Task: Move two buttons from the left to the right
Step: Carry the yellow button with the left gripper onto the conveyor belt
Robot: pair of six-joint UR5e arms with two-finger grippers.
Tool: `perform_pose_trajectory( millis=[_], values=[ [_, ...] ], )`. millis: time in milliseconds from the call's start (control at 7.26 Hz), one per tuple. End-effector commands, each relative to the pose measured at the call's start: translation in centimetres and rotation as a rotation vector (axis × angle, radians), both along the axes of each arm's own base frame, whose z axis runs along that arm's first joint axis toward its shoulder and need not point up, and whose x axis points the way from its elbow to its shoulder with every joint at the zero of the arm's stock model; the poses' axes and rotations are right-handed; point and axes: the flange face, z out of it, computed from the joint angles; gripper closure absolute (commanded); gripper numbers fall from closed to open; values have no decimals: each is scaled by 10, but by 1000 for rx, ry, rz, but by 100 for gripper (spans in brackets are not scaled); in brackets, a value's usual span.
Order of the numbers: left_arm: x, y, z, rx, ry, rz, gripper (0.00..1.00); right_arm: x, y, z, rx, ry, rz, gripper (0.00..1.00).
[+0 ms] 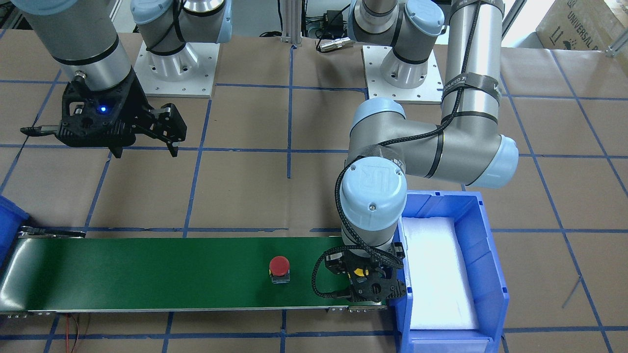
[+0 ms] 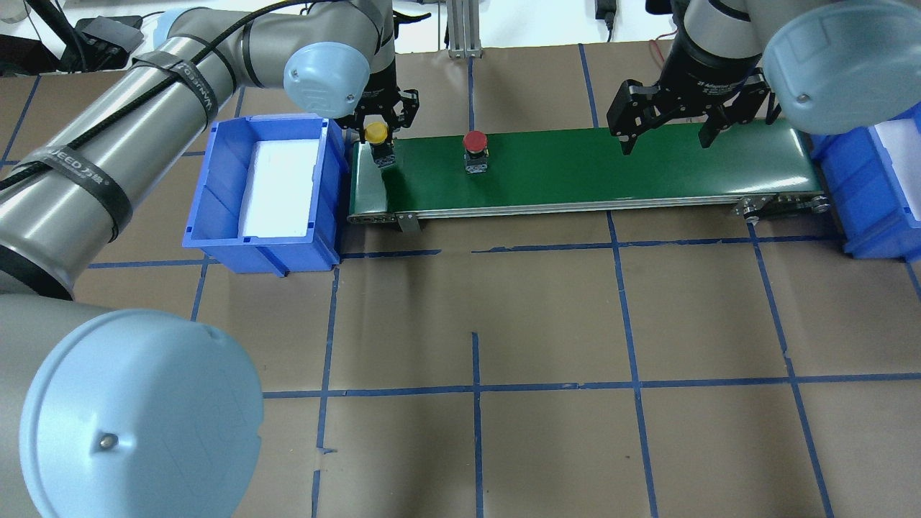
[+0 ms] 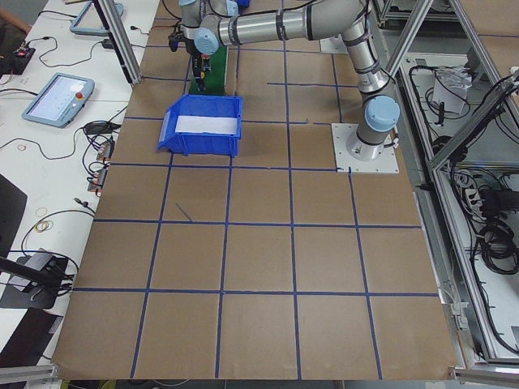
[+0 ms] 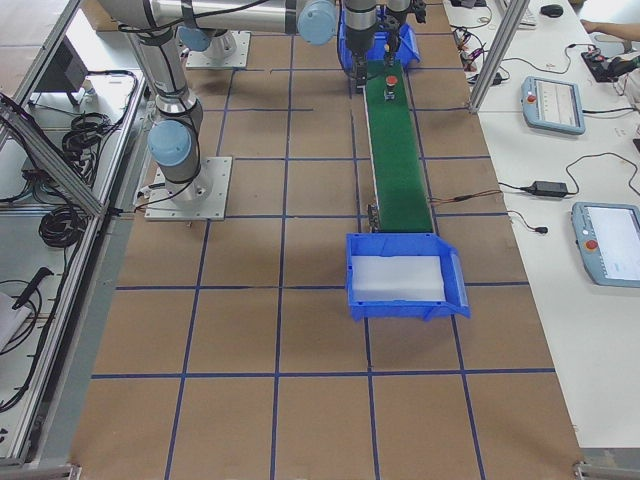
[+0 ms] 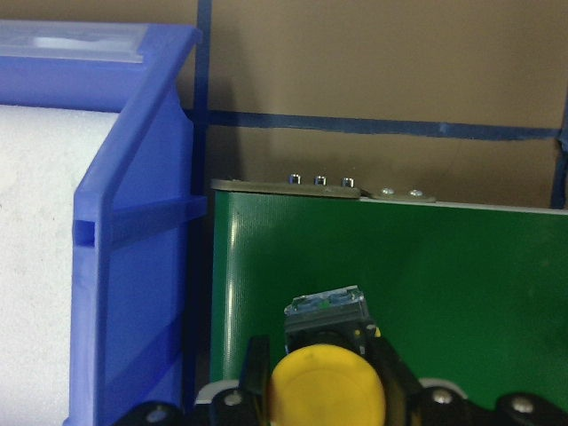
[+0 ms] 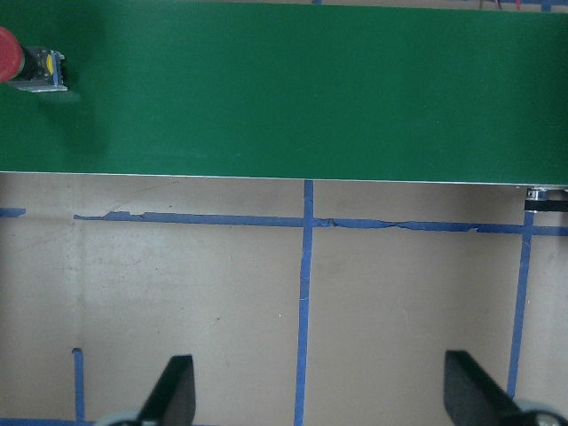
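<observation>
The yellow button [image 2: 376,132] sits between the fingers of my left gripper [image 2: 377,137], which is shut on it at the left end of the green conveyor belt [image 2: 611,169]. In the left wrist view its yellow cap [image 5: 327,387] faces up and its black-and-metal body points down at the belt [image 5: 444,284]. It also shows in the front view [image 1: 360,271]. The red button [image 2: 474,142] stands upright on the belt, a little to the right of the yellow one, and also shows in the front view [image 1: 279,266]. My right gripper [image 2: 665,144] is open and empty, above the table beside the belt's right part.
A blue bin [image 2: 216,187] with white foam lining stands just beyond the belt's left end. A second blue bin [image 2: 863,194] stands at the belt's right end. Brown paper with blue tape lines covers the table [image 2: 547,324].
</observation>
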Motion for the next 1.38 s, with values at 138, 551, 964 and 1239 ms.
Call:
perform_pose_trajectory(
  millis=[138,551,964,1239],
  values=[
    [1,-1,-2,-3,-14,0,99,2,2,-2,7,4,54,1],
    [1,0,-6,6,-14,3,98,3,2,-8,12,0,44,0],
    [1,0,-9,11,-13,2,78,0,1,-8,12,3,45,0],
    [1,0,-11,11,-11,11,3,0,1,-11,16,0,44,0]
  ],
)
